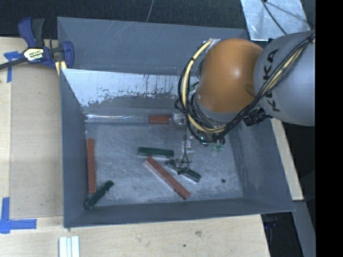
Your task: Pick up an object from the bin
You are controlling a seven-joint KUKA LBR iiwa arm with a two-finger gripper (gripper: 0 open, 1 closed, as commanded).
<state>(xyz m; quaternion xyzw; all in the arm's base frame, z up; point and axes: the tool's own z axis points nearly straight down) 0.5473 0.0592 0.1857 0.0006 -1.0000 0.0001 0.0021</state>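
My gripper (185, 164) reaches down into the middle of the bin, right of centre. Its tip is low over a small dark green piece (192, 175) that lies on the floor. Touching that piece on the left, a long reddish-brown stick (166, 178) lies slanted. Another dark green bar (155, 152) lies just left of the gripper, above the stick. Whether anything is gripped is hidden by the gripper's own body.
A second reddish-brown stick (91, 165) lies along the left wall. A dark green marker-like piece (99, 194) sits in the front left corner. At the foot of the back wall lies a short reddish-brown block (159, 120). The arm's orange cover hangs over the back right.
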